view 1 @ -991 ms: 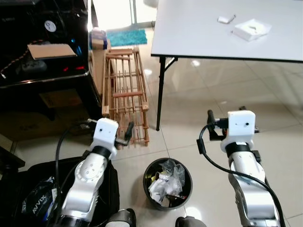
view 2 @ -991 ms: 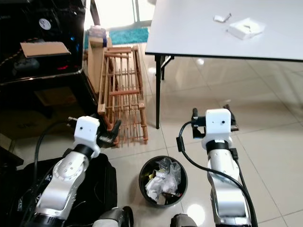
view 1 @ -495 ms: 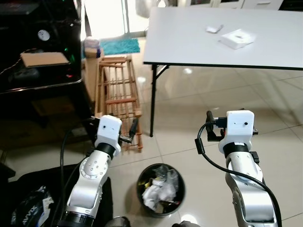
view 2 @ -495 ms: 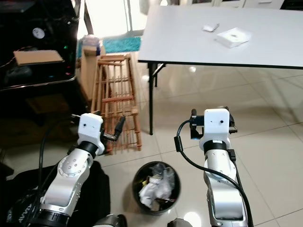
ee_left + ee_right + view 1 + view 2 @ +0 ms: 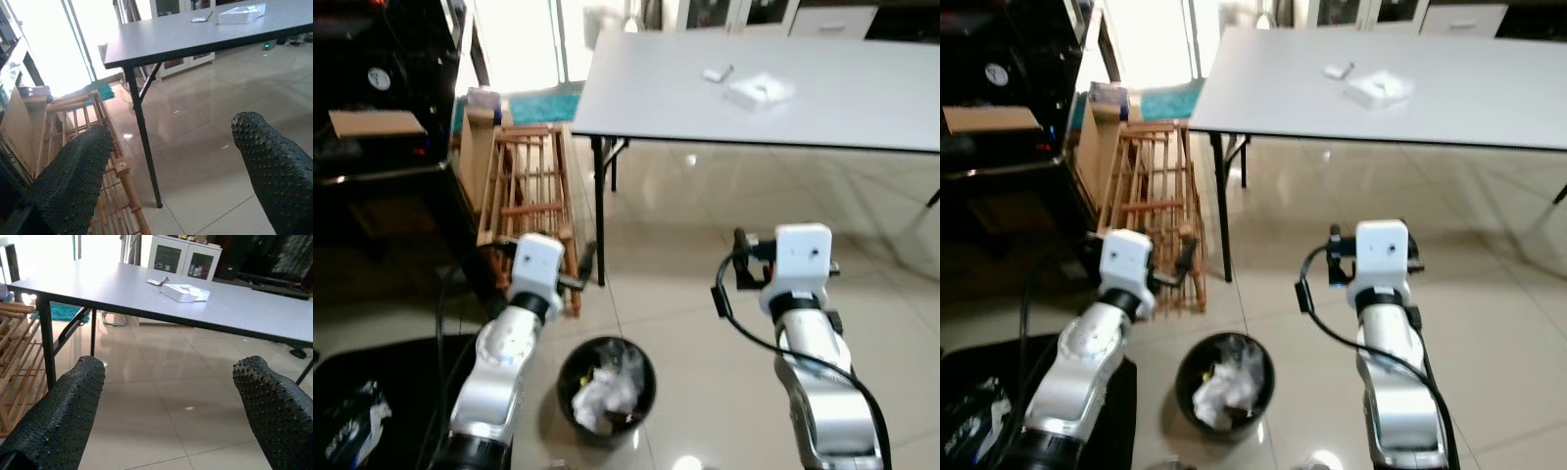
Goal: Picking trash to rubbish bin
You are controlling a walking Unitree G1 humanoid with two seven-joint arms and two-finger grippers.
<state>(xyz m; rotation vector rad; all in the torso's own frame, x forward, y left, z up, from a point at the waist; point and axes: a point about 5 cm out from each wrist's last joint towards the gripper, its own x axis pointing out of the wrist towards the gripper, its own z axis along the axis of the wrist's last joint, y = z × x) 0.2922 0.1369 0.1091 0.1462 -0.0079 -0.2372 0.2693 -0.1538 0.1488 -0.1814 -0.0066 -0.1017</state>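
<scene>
Glossy tile floor (image 5: 705,323) all around, with a grey table (image 5: 862,98) ahead carrying a white box (image 5: 759,91) and a small scrap (image 5: 715,73) just beside it. Bin (image 5: 604,384) sits low between the arms, already stuffed with crumpled paper. Left gripper (image 5: 171,181) and right gripper (image 5: 168,411) both hang wide open, holding nothing. My worry: the bin's right by the feet, so a step toward the table could kick it over. Wooden rack (image 5: 524,191) crowds the left arm too.

Both arms are raised forward, left gripper (image 5: 166,171) and right gripper (image 5: 168,406) spread wide (holding nothing).
</scene>
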